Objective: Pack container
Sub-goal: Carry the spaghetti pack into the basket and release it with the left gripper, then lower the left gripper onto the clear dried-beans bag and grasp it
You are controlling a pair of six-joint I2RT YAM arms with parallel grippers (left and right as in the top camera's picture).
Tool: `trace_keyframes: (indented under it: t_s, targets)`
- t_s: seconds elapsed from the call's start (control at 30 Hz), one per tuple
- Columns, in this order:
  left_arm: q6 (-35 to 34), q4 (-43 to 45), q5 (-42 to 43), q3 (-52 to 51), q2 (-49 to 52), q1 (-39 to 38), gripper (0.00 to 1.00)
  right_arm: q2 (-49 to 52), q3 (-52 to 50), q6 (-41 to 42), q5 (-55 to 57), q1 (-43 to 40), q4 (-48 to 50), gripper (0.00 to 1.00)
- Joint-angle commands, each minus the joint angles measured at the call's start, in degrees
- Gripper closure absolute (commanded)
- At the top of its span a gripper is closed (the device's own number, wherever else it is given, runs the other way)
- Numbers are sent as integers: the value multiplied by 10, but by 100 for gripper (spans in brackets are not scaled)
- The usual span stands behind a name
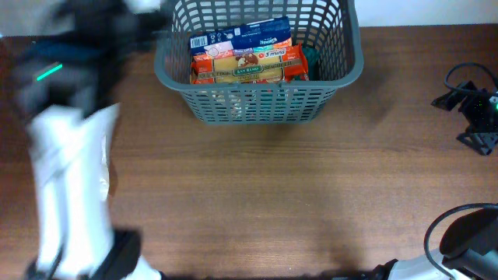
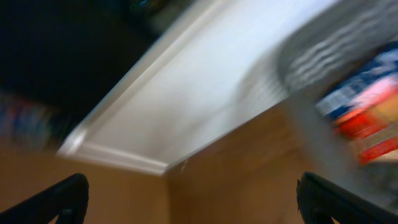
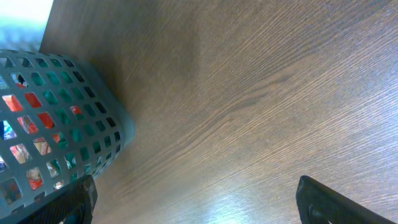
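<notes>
Overhead gives us the whole scene: the container (image 1: 257,105) sits at the table's (image 1: 257,194) far edge, mid-frame, with a blue packet (image 1: 250,35) and an orange pasta packet (image 1: 249,66) lying inside and a teal item (image 1: 312,56) tucked at its right end. The left arm (image 1: 70,179) is a white smear at the left, too blurred to read from up here. The left wrist view settles it: the left gripper (image 2: 199,202) is spread wide, dark fingertips in the bottom corners, nothing between them, and the container is blurred off to the right. The right wrist view is sharp: the right gripper (image 3: 205,202) is likewise splayed and empty above bare wood. The container's lattice wall is at the left, with red and teal showing through the slots.
</notes>
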Motion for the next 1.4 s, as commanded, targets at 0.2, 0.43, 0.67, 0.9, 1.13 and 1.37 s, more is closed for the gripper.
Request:
trace_keyframes:
  t_s: [0.2, 0.43, 0.67, 0.9, 1.13, 1.37]
  targets:
    - [-229, -80, 93, -271, -90, 261, 1, -4, 0, 3, -5, 2, 0, 1]
    - [-269, -31, 187, -469, -29, 382, 1, -4, 0, 3, -5, 2, 0, 1]
    - [-241, 47, 218, -517, 92, 420, 1, -4, 0, 3, -5, 2, 0, 1]
    - [-195, 98, 265, -517, 196, 417, 7, -4, 0, 3, -5, 2, 0, 1]
    - [-195, 109, 266, -517, 258, 417, 27, -4, 0, 3, -5, 2, 0, 1]
    - [-196, 60, 298, -467, 258, 408, 98, -4, 0, 3, -5, 2, 0, 1]
